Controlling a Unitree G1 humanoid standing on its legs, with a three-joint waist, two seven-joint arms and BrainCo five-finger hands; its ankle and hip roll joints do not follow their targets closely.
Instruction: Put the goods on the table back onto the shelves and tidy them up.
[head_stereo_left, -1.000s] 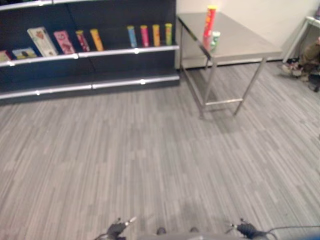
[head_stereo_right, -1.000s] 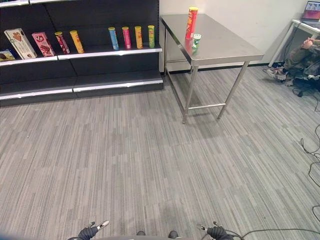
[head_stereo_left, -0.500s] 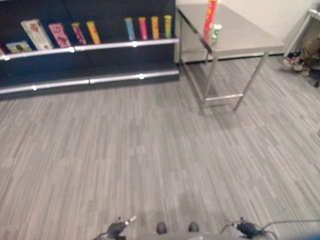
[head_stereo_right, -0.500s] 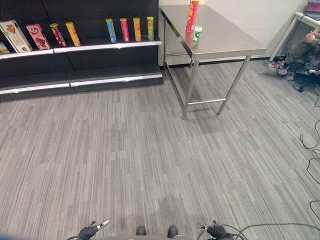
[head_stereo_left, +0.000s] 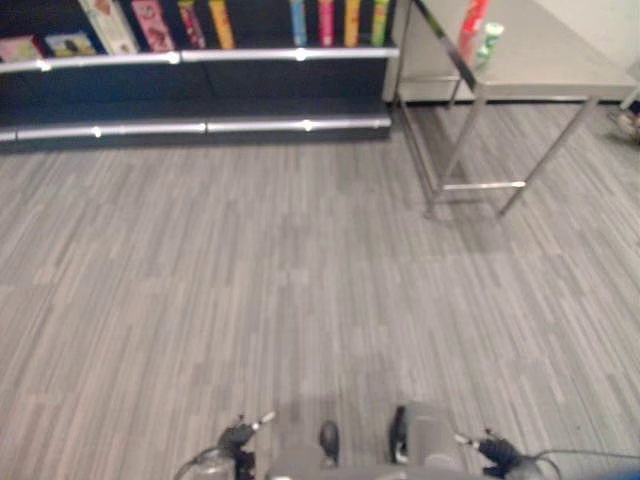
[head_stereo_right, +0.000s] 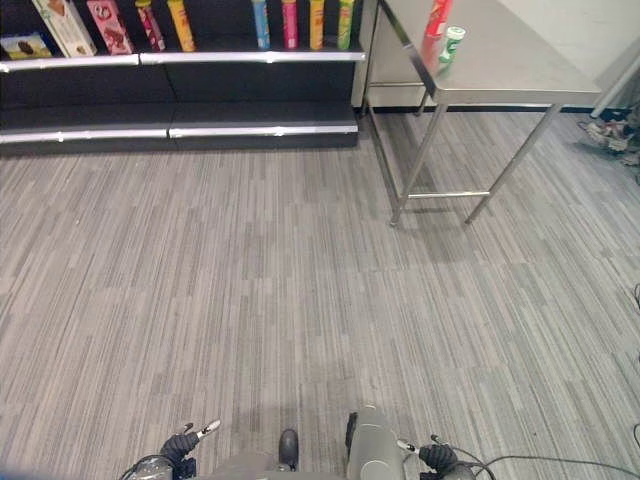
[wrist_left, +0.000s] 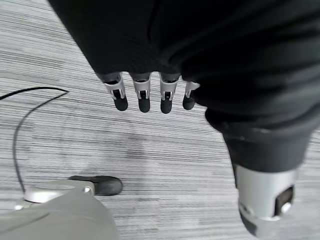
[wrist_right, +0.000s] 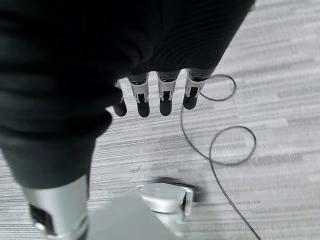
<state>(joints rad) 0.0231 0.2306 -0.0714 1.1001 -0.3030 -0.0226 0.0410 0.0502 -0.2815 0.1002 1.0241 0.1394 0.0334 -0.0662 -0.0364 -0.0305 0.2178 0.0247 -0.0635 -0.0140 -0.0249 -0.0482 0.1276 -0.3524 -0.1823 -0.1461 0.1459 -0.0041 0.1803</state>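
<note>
Grey striped plank floor (head_stereo_right: 250, 300) spans the scene; a person's shoes (head_stereo_right: 610, 135) rest at far right.

Shelves (head_stereo_right: 180, 58) far left with goods; counter (head_stereo_right: 520, 70) right of them, carrying tall can (head_stereo_right: 437, 18) beside small can (head_stereo_right: 452, 44).

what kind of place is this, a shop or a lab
Probably a mock shop set up in a lab or office. Dark retail shelves carry snack tubes and boxed goods in a row, a bare steel table holds two more items, and the floor is grey office carpet.
</note>
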